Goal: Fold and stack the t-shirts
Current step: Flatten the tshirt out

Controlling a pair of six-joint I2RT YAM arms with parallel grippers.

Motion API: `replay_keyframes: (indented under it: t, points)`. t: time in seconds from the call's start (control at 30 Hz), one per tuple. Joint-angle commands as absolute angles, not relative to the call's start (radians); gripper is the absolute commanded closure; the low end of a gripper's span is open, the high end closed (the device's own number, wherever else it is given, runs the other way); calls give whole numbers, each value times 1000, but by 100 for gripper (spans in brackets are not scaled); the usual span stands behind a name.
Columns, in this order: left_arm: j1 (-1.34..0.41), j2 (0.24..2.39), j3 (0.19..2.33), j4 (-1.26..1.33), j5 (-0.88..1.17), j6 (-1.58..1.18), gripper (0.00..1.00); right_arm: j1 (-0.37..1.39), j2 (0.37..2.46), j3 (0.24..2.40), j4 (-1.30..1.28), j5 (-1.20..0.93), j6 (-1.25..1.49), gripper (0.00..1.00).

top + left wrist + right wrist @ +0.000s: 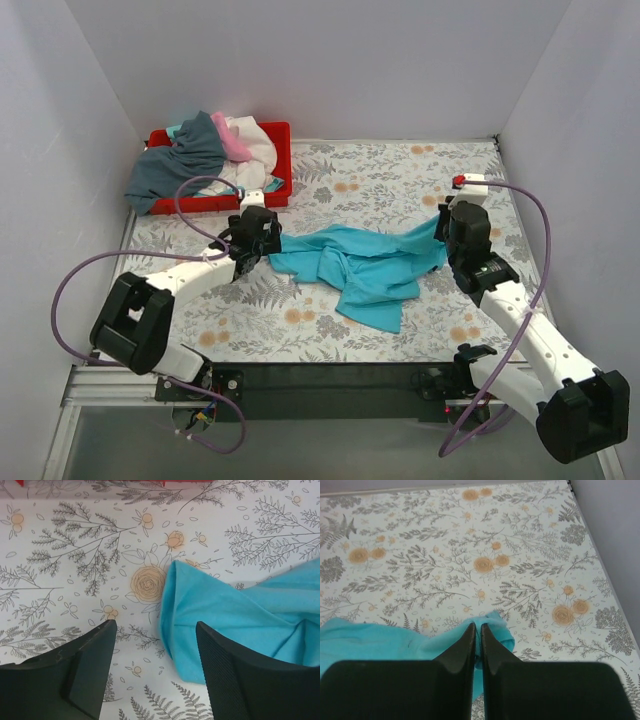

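Floral table [300, 335] around turquoise t-shirt [370, 265] edges

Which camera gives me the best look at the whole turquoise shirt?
Top external: the turquoise shirt lies crumpled across the table, seen whole. Left wrist shows only one edge at the open left gripper; right wrist only a corner pinched in the shut right gripper.

Rumpled turquoise t-shirt [365, 268], apparently unfolded

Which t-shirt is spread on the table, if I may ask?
The turquoise shirt; the other shirts are heaped in the red tray.
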State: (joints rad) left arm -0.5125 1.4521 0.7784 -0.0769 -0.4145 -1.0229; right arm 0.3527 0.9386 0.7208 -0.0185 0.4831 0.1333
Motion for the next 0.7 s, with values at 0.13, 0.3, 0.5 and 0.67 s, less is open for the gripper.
replay_keyframes:
  t: [0.13,0.3,0.5,0.67]
  points:
    - [-557,1327,713,76,-332,-1031,36,347,977,673,41,476,170,99]
    - [-558,1431,747,106,-385,-979,36,347,989,667,55,448,172,99]
    - [-532,1545,824,147,-397,-945,37,345,985,655,60,451,170,99]
    - [-479,1586,844,175,-354,-923,39,344,983,649,64,449,169,99]
